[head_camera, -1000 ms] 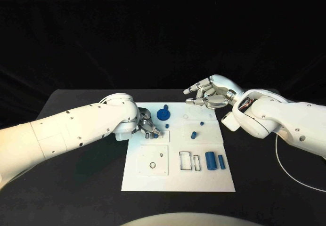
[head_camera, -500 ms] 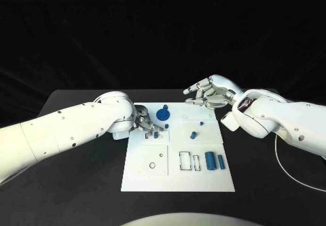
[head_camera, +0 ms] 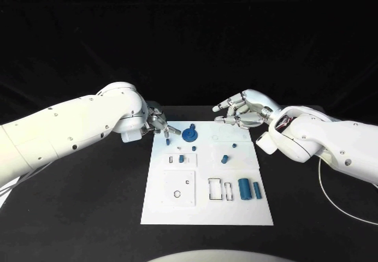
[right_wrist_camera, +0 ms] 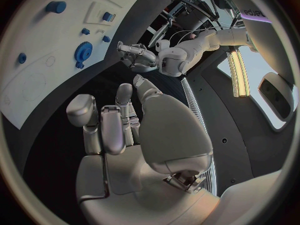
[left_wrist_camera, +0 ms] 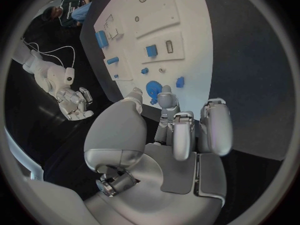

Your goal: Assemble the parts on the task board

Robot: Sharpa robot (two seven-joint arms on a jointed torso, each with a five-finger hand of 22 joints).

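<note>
Head view: black table carrying the white rectangular task board at its centre. Left silver hand, fingers apart and released, hovers at the board's far-left corner; right silver hand, loosely curled and empty, hovers past its far edge. Small blue parts sit on the board.

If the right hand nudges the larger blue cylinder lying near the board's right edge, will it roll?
Probably. The larger blue cylinder lies on its side on the flat task board, so a sideways push likely rolls it, perhaps into the thinner cylinder beside it. It looks rigid and probably light.
</note>
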